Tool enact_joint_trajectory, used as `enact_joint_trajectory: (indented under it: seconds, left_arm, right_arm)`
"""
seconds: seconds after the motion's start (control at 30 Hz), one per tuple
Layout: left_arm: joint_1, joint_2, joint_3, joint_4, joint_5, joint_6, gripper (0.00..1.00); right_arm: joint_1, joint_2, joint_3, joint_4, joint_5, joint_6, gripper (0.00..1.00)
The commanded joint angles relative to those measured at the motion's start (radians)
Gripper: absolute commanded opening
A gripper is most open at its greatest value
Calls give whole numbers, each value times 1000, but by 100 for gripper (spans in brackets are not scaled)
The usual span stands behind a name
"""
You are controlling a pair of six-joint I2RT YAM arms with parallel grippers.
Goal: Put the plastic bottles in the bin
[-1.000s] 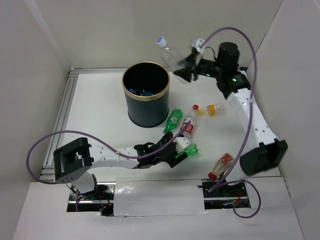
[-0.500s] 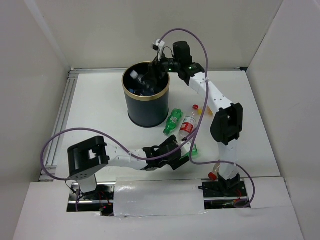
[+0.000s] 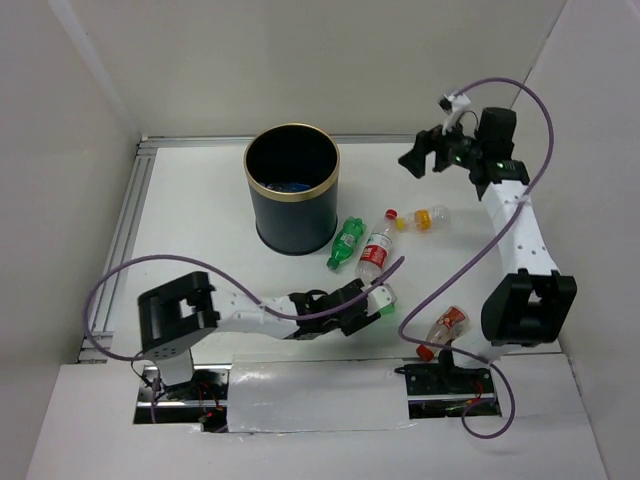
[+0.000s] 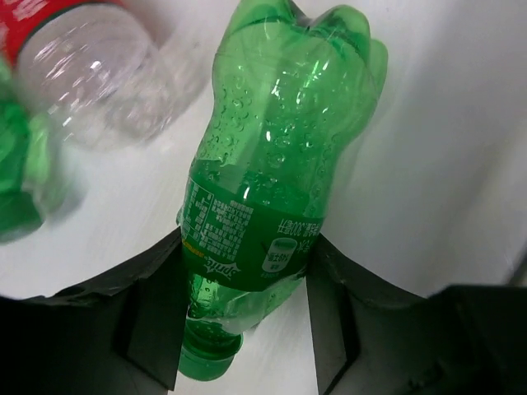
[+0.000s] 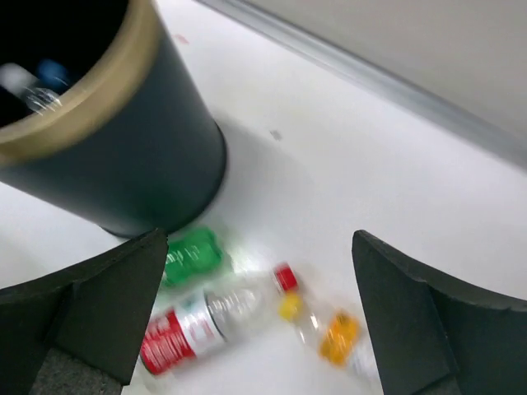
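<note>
The dark bin with a gold rim stands at the back centre, with bottles lying inside it. A green bottle lies on the table with my left gripper shut on its label, both fingers against its sides; from above it is the green bottle in my left gripper. Another green bottle, a red-white labelled one and a yellow-labelled one lie near the bin. My right gripper hangs open and empty at the back right, above the blurred bottles.
A red-capped bottle lies by the right arm's base. A metal rail runs along the table's left edge. White walls close in the back and both sides. The left arm's purple cable loops over the table's left part.
My right gripper dropped its clear blue-capped bottle into the bin and swung back right, open. My left gripper closed on the green bottle.
</note>
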Motion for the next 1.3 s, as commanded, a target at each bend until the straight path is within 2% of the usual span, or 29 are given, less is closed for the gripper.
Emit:
enact_joint_trajectory:
  seconds: [0.0, 0.03, 0.17, 0.23, 0.3, 0.33, 0.37, 0.43, 0.5, 0.57, 0.6, 0.67, 0.73, 0.77, 0.83, 0.87, 0.9, 1.0, 1.13, 1.27]
  left_arm:
    - [-14, -205, -33, -1, 20, -40, 1]
    - [-14, -295, -33, -12, 20, -40, 1]
    - [1, -429, 16, -17, -65, -14, 1]
    - [68, -475, 93, -5, -102, -14, 1]
    - [163, -487, 166, 8, -115, -40, 1]
    - [193, -487, 184, 26, -157, -40, 3]
    - [223, -487, 200, 55, -170, -49, 3]
    - [314, -460, 246, 64, -220, -59, 3]
    - [398, -440, 271, 75, -239, -84, 3]
    - [443, -414, 282, 86, -274, -93, 4]
    - [463, -405, 294, 86, -274, -105, 5]
    - [504, -377, 320, 58, -320, -106, 15]
    - [541, -328, 361, 0, -329, -115, 34]
    - [552, -313, 377, -20, -329, -124, 64]
    - [572, -291, 415, -43, -317, -124, 90]
    - [572, -280, 429, -54, -317, -124, 99]
    - [572, -280, 440, -64, -306, -110, 100]
    - [572, -308, 471, -73, -296, -95, 100]
    - [512, -392, 484, -106, -231, -4, 100]
    - [393, -504, 362, -188, -130, 8, 100]
  right_arm:
    - [-60, -93, -134, -54, 103, -25, 100]
    - [-76, -107, -201, -54, 167, -35, 100]
    - [-149, -116, -290, -63, 209, -129, 100]
    - [-179, -116, -300, -63, 180, -176, 90]
    - [-218, -96, -312, -54, 128, -215, 73]
    - [-229, -96, -312, -54, 107, -259, 45]
    - [-238, -81, -312, -66, 79, -273, 33]
    - [-252, -52, -292, -100, 58, -302, 21]
    - [-261, -27, -268, -111, 47, -333, 31]
    - [-262, -18, -268, -124, 38, -363, 49]
    - [-262, -18, -268, -124, 38, -379, 66]
    - [-252, -18, -268, -109, 38, -469, 78]
    - [-252, 3, -292, -120, 1, -596, 81]
    - [-243, 14, -292, -158, -26, -810, 82]
    - [-243, 33, -283, -227, -76, -1024, 83]
    - [-243, 49, -283, -264, -76, -1107, 85]
    - [-243, 62, -274, -285, -76, -1255, 87]
    - [-234, 150, -213, -408, -45, -1512, 88]
    - [-211, 299, -93, -514, 14, -1600, 88]
    - [-148, 404, -27, -503, 71, -1600, 88]
